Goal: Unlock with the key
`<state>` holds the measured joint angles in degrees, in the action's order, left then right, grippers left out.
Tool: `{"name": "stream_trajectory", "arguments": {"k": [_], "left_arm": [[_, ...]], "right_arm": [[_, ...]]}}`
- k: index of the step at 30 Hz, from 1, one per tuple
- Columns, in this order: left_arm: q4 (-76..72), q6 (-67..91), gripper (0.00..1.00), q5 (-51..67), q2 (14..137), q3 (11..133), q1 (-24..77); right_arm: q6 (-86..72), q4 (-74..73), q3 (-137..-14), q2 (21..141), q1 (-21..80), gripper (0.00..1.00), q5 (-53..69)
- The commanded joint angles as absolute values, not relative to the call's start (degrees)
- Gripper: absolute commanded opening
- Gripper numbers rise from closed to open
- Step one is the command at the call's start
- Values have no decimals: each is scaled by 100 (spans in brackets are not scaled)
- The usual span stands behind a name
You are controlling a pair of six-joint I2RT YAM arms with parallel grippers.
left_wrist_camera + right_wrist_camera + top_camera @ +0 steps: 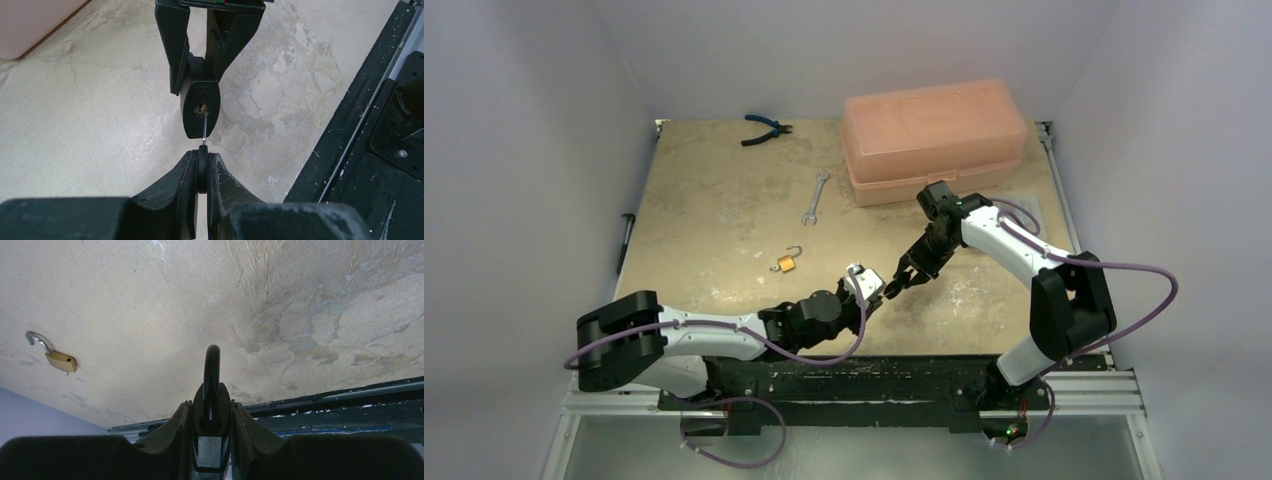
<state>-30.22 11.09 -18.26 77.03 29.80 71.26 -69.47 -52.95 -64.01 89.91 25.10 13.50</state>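
Two grips: left end effector clamps key, right end effector clamps padlock; key tip at keyhole.

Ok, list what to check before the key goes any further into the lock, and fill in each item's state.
1. Left gripper clamped on the key: ok, the head sits pinched between its fingers.
2. Right gripper clamped on the black padlock: ok, the body is wedged between both fingers.
3. Key blade lined up with the keyhole: ok, the tip meets the slot in the left wrist view.
4. How deep the blade sits: cannot tell.
5. Shackle latched: cannot tell, it shows edge-on only.
6. Brass padlock out of the way: ok, it lies on the table apart from both grippers.
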Motion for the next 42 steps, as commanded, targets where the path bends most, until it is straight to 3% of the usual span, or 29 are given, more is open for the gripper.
{"name": "stream_trajectory", "arguments": {"k": [1,42], "left_arm": [[-3417,1029,0,-1904,7742,3204,7136],[-3294,1012,0,-2179,8220,3509,7128]], "right_arm": [[-7057,-5256,-6473,8675,2519,0,1643],[-7055,-5194,-6469,8719,2519,0,1652]]}}
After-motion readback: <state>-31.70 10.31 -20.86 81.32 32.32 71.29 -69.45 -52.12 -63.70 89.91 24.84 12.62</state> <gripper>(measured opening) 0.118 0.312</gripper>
